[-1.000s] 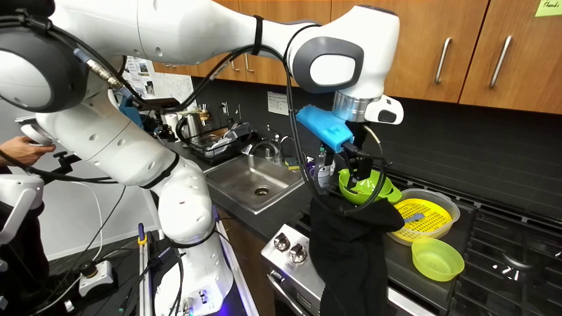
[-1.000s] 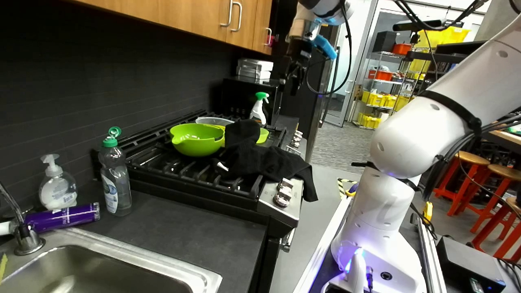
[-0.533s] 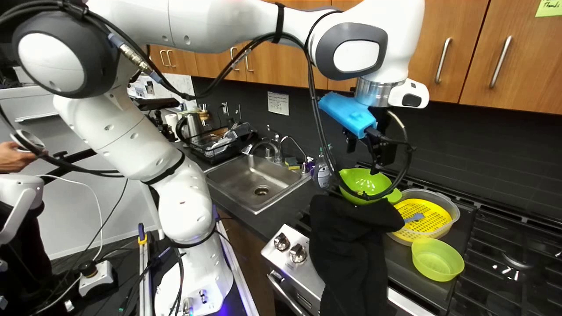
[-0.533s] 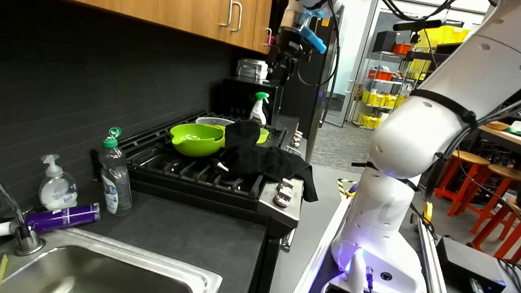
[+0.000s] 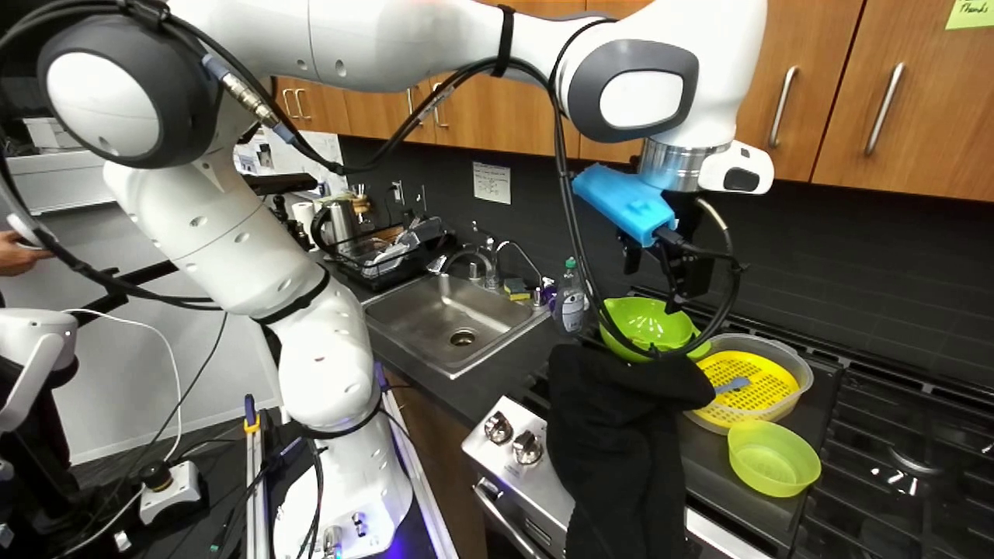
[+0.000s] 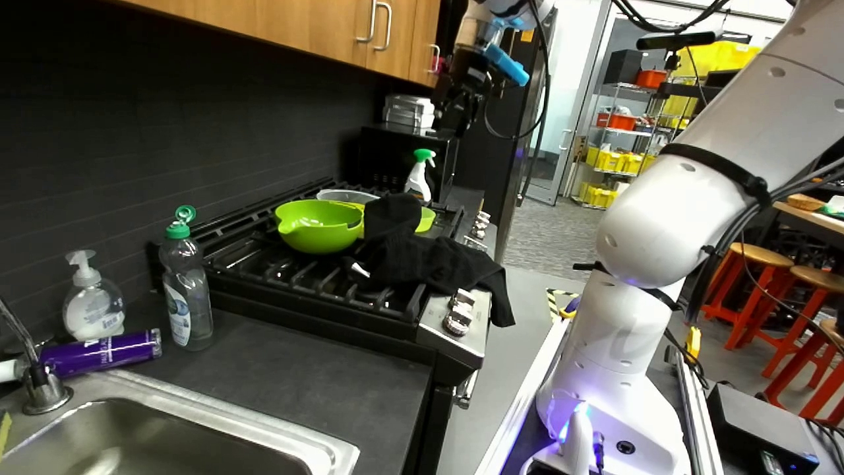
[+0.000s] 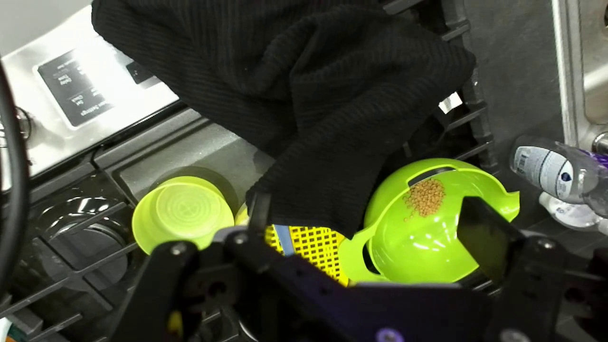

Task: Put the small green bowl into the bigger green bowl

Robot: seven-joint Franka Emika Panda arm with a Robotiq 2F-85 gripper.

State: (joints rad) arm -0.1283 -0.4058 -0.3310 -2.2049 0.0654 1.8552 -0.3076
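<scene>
The small green bowl (image 5: 774,460), pale lime and shallow, stands on the stove at the front right in an exterior view. It shows at left in the wrist view (image 7: 183,212) and is mostly hidden behind cloth in an exterior view (image 6: 426,221). The bigger green bowl (image 5: 644,320), bright green with a spout and handle, stands on the stove; it also shows in an exterior view (image 6: 319,227). In the wrist view (image 7: 422,232) it holds small tan grains. My gripper (image 5: 652,289) is open and empty, high above the stove. In the wrist view (image 7: 370,213) its fingers are wide apart.
A black cloth (image 5: 621,450) drapes over the stove front, beside the bigger bowl. A yellow perforated dish (image 5: 749,396) with a blue-grey utensil sits in a clear container between the bowls. A soap bottle (image 6: 188,290) and sink (image 5: 458,330) are beside the stove. Cabinets (image 5: 823,85) hang above.
My arm has moved to the right and up in an exterior view, with most of the motion in the first half second. The fingers remain open. The bowls and cloth have not moved.
</scene>
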